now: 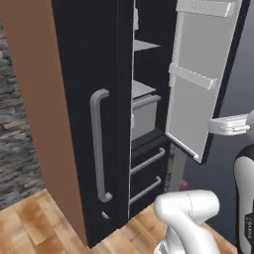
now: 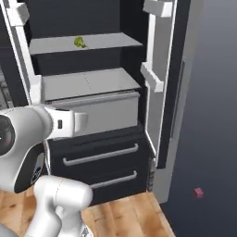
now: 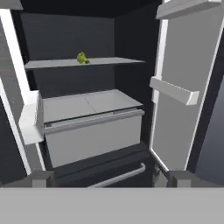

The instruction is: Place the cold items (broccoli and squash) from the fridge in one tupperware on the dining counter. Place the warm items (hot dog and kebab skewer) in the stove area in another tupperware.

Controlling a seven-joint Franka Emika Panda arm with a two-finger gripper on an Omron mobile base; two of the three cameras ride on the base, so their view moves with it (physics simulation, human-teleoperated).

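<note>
the white arm reaches forward at about drawer height toward the open fridge (image 2: 115, 152), and the gripper (image 3: 107, 177) faces straight into the compartment with its jaws spread wide and nothing between them, the two grey fingertips (image 3: 41, 178) standing far apart at the bottom of the hand view. the broccoli (image 3: 82, 57) sits on the upper shelf (image 3: 109, 61) near the back wall, well above the grey drawer (image 3: 94, 133) and well apart from the gripper. the floret is small and blurred, the squash cannot be made out, and the door (image 1: 198, 79) cuts off part of the interior in the left base view.
</note>
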